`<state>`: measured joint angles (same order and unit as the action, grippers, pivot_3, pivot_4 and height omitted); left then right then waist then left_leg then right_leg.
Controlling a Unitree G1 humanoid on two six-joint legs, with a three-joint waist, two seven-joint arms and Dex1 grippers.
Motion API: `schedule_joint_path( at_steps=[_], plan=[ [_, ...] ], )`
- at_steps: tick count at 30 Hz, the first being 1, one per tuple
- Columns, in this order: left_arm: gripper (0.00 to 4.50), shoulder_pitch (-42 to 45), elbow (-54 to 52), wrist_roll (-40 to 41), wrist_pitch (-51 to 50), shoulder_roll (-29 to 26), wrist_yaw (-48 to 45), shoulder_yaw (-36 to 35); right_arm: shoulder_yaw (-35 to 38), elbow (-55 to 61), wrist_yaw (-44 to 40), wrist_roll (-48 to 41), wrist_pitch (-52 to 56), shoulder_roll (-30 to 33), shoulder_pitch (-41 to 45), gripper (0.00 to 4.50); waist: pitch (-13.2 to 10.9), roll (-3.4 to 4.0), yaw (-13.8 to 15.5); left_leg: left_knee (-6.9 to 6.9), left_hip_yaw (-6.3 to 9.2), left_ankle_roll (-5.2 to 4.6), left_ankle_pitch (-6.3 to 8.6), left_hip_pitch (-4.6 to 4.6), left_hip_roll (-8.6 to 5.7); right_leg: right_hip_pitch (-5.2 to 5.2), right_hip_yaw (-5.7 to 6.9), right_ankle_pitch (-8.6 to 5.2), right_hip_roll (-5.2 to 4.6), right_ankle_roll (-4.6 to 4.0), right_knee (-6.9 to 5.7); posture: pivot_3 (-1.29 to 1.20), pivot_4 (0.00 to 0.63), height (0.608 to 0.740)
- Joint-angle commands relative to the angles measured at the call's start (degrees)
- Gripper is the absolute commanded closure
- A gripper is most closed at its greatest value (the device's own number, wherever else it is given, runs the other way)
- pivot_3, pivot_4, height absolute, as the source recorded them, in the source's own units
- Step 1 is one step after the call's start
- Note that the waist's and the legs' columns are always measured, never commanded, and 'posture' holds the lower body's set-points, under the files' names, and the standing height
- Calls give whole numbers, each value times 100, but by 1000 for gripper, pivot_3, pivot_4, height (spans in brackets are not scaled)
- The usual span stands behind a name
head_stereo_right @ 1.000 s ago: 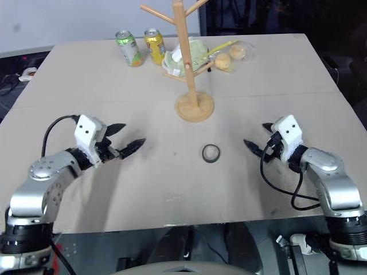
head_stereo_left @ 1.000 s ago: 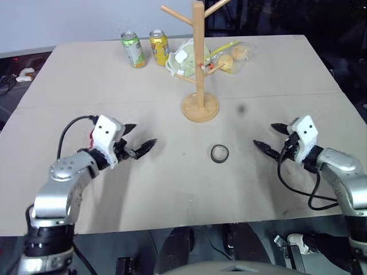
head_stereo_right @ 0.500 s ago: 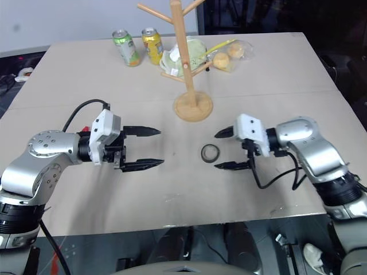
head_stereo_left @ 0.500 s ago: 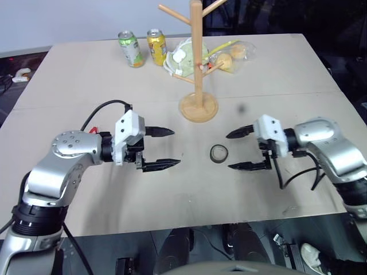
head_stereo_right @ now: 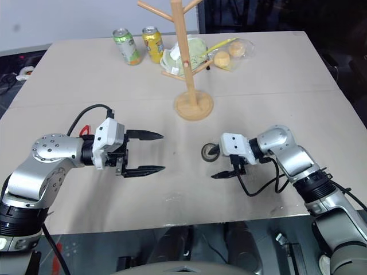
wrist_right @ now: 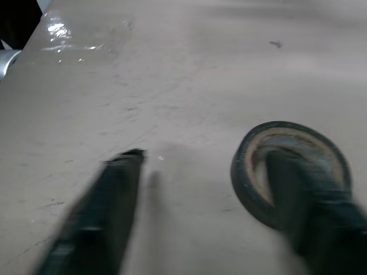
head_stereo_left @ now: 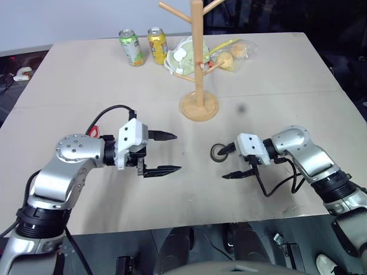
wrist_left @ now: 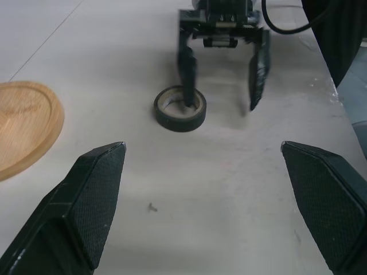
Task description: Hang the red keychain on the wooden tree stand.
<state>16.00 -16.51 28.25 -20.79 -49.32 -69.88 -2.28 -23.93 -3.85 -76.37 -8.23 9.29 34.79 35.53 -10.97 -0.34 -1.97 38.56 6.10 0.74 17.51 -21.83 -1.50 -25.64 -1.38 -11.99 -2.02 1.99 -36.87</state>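
The wooden tree stand (head_stereo_left: 198, 63) rises at the back middle of the table on its round base. A bit of the red keychain (head_stereo_left: 92, 131) shows on the table just behind my left arm, mostly hidden by it. My left gripper (head_stereo_left: 176, 152) points to the right, open and empty, well away from the keychain. My right gripper (head_stereo_left: 223, 164) faces it from the right. It is open, with one finger down inside a black tape roll (wrist_left: 179, 108) and the other outside it, nearer the front edge.
Two drink cans (head_stereo_left: 132, 48) (head_stereo_left: 158, 46) stand at the back left of the stand. Clear bags of food (head_stereo_left: 232, 52) lie behind it. The table's front edge (head_stereo_left: 183, 224) runs close below both arms.
My right gripper has swung left and down, narrowed its jaws and put one finger into the tape roll. My left gripper turned to point right early on and has since held still.
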Motion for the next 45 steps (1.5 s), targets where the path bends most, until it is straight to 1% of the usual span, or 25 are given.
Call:
schedule_joint_path(
  at_steps=[1, 4, 5, 10, 12, 16, 19, 21, 24, 29, 31, 34, 35, 37, 38, 41, 42, 45],
  plan=[
    [0, 107, -138, 39, 92, 15, 42, -83, -16, -146, -31, 166, -255, -99, 177, 2812, 0, -1, -11, 1, -2, 0, 0, 1, 0, 0, -1, 1, 1, -1, -1, 0, 150, 740],
    [0, 157, -171, 56, 66, 68, 103, -65, -18, -374, 60, 346, -457, -174, 228, 4294, 2, -2, -12, 8, -2, 1, -1, 3, 0, 1, -1, 2, 4, -2, -9, 0, 150, 740],
    [0, 168, -180, 57, 62, 82, 117, -60, -15, -439, 87, 409, -533, -185, 244, 4471, 3, -3, -14, 9, -3, 2, -1, 4, 0, 1, -2, 2, 4, -3, -12, 0, 150, 740],
    [0, 189, -197, 70, 43, 131, 167, -46, 24, -559, 90, 510, -682, -182, 259, 4471, 3, -3, -16, 23, -6, 2, -1, 5, 0, 1, -5, 3, 4, -3, -27, 0, 150, 740],
    [0, 239, -191, 75, 65, 169, 188, -28, 120, -421, 70, 427, -583, -109, 240, 4471, 3, -3, -15, 40, -6, 2, -1, 5, 0, 2, -6, 3, 4, -3, -43, 0, 150, 740],
    [0, 393, -232, 150, 29, 237, 139, 37, 451, 205, -2, 64, 8, 206, 130, 4471, 3, -3, 22, 70, -4, 1, -1, 5, -5, 2, -7, 3, 1, -3, -77, 0, 150, 740],
    [0, 602, -204, 127, 91, 339, 63, 188, 942, 760, 128, -314, 782, 605, 9, 4471, 3, -3, 54, 78, -2, 1, -1, 4, -13, 2, -7, 3, 0, -3, -84, 0, 150, 740],
    [0, 771, -140, 95, 120, 439, 38, 300, 1240, 923, 270, -468, 1177, 807, -40, 4471, 5, -7, 87, 82, -3, 1, -2, 6, -18, 3, -8, 3, 1, -3, -89, 0, 150, 740],
    [0, 1104, 74, 2, 244, 647, -39, 507, 1689, 835, 479, -660, 1712, 1057, -38, 4471, 6, -8, 103, 83, -4, 1, -3, 8, -19, 4, -8, 3, 4, -4, -93, 0, 150, 740],
    [0, 1443, 409, -84, 442, 872, -231, 727, 1908, 748, 550, -717, 1768, 1253, 9, 4471, 6, -8, 76, 83, -14, 7, -6, 12, -17, 3, -16, 4, 8, -5, -98, 0, 150, 740],
    [0, 1414, 438, -57, 481, 828, -377, 732, 1817, 985, 567, -754, 1697, 1151, 0, 4471, 6, -8, 58, 83, -17, 7, -6, 12, -16, 2, -19, 4, 10, -5, -98, 0, 150, 740],
    [0, 1336, 493, -65, 532, 748, -521, 673, 1548, 1281, 591, -786, 1697, 881, 4, 3601, 6, -9, 6, 83, -18, 6, -6, 12, -16, 2, -19, 4, 10, -5, -98, 0, 150, 740],
    [0, 1299, 524, -93, 564, 714, -544, 646, 1444, 1355, 602, -792, 1734, 765, 5, 3176, 6, -9, -10, 83, -17, 6, -6, 12, -15, 2, -19, 4, 10, -5, -99, 0, 150, 740],
    [0, 1170, 574, -145, 636, 591, -579, 545, 1182, 1453, 640, -704, 1676, 529, -10, 2176, 6, -8, -32, 83, -17, 7, -6, 12, -14, 1, -20, 4, 9, -5, -100, 0, 150, 740],
    [0, 1084, 570, -144, 647, 515, -584, 472, 1034, 1474, 648, -644, 1612, 417, -14, 1793, 6, -8, -43, 83, -17, 7, -6, 13, -14, 1, -20, 4, 9, -5, -101, 0, 150, 740],
    [0, 870, 475, -73, 589, 353, -535, 314, 764, 1409, 697, -500, 1437, 181, 11, 179, 6, -8, -31, 83, -14, 7, -6, 12, -12, 0, -19, 4, 9, -5, -102, 0, 150, 740],
    [0, 689, 382, -37, 549, 266, -504, 205, 610, 1293, 750, -404, 1340, 24, 56, 18, 7, -9, -26, 85, -12, 7, -7, 11, -12, 0, -18, 4, 8, -5, -102, 0, 150, 740],
    [0, 304, 167, -4, 494, 131, -387, 0, 298, 849, 810, -126, 1015, -305, 191, 18, 8, -12, -41, 84, -13, 7, -7, 13, -8, 0, -20, 4, 7, -5, -102, 0, 150, 740]
  ],
)
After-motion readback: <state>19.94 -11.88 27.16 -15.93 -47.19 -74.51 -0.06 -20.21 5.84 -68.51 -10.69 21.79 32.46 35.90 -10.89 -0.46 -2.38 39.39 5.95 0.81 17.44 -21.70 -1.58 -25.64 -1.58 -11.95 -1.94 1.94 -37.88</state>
